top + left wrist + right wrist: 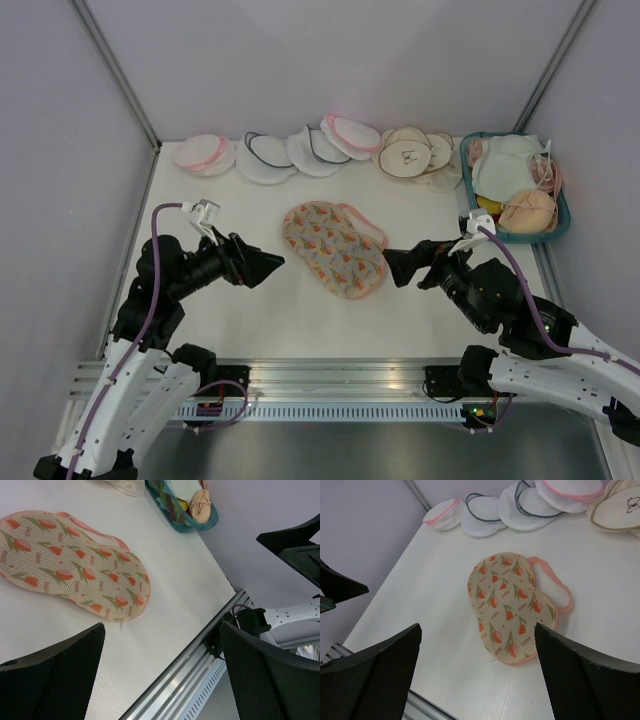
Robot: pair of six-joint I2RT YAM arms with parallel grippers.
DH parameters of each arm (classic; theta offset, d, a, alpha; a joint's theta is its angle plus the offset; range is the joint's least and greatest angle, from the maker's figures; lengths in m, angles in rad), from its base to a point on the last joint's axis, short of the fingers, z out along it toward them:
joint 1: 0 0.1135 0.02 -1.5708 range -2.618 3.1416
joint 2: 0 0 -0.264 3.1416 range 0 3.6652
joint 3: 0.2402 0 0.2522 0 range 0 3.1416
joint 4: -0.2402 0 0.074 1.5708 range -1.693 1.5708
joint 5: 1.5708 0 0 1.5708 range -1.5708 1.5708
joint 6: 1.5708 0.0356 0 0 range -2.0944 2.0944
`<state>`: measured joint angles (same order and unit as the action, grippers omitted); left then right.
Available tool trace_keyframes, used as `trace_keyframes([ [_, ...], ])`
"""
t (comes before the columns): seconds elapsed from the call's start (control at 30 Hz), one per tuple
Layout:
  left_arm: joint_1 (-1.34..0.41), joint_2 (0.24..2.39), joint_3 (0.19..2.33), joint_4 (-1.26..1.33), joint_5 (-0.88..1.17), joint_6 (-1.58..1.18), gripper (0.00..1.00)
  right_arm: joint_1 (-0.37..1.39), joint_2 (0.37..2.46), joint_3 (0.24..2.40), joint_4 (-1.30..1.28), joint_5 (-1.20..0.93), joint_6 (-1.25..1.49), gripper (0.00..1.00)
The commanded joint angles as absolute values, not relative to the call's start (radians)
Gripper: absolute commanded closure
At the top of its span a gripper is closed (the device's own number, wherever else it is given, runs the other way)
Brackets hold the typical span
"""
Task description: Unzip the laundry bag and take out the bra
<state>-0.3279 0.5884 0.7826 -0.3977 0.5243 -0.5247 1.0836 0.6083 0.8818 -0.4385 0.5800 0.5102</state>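
One laundry bag, flat on the table, centre, pink zip trim closed; no bra in sight, presumably inside. Flanked by left gripper and right gripper, both spread wide, holding nothing. Pin one lobe with one gripper, pinch the zip pull with the other, drag along the trim; tiny tab at the near edge probably the pull. Far edge: four white pouches, at least two beige pouches. One basket far right, bras heaped, uncountable.
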Motion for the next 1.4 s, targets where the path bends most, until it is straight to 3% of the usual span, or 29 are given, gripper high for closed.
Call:
trace_keyframes([
  [0.0, -0.331, 0.571, 0.802, -0.405, 0.492, -0.480, 0.00, 1.086, 0.614, 0.908, -0.439, 0.571, 0.509, 0.02],
  [0.2, -0.331, 0.618, 0.782, -0.445, 0.428, -0.453, 0.01, 1.086, 0.617, 0.896, -0.439, 0.568, 0.512, 0.02],
  [0.37, -0.333, 0.704, 0.628, -0.381, 0.345, -0.541, 0.01, 1.086, 0.614, 0.847, -0.411, 0.563, 0.531, 0.02],
  [0.53, -0.333, 0.767, 0.378, -0.082, 0.400, -0.675, 0.00, 1.085, 0.640, 0.821, -0.400, 0.551, 0.551, 0.02],
  [0.8, -0.347, 0.920, 0.187, 0.498, 0.449, -1.001, 0.00, 1.086, 0.649, 0.755, -0.334, 0.518, 0.577, 0.02],
  [0.93, -0.405, 1.102, 0.193, 0.658, 0.425, -1.078, 0.01, 1.086, 0.666, 0.732, -0.324, 0.514, 0.592, 0.02],
  [1.37, -0.612, 1.367, 0.371, 0.511, 0.065, -1.235, 0.00, 1.086, 0.624, 0.698, -0.308, 0.506, 0.607, 0.02],
])
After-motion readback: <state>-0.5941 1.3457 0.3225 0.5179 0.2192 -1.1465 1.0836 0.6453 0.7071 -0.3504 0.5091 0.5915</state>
